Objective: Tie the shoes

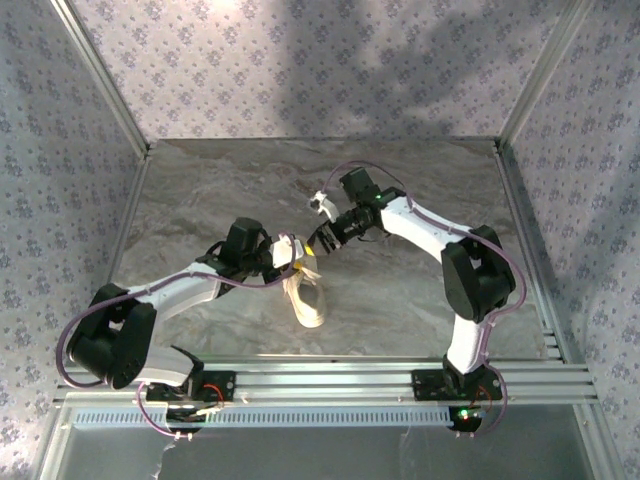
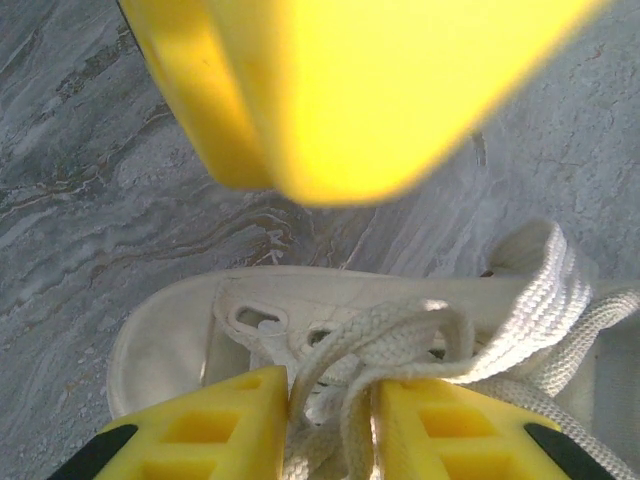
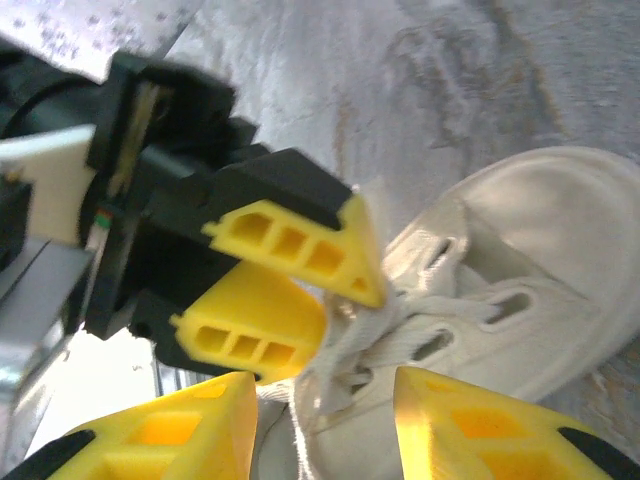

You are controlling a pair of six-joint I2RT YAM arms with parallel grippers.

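The small cream-white low-top sneaker (image 1: 308,300) lies on the grey marbled tabletop (image 1: 420,300) just beyond the arm bases, its thin white laces (image 2: 400,335) bunched over the tongue. The left hand (image 2: 333,392) pinches the laces between narrow jaws right above the eyelets. Just past it, the right hand (image 3: 325,388) hovers wide, straddling the same bunch without gripping. To do this well, I judge the right should close on one separate strand beside that pinch, then both draw apart evenly, gently enough that the light shoe does not drag
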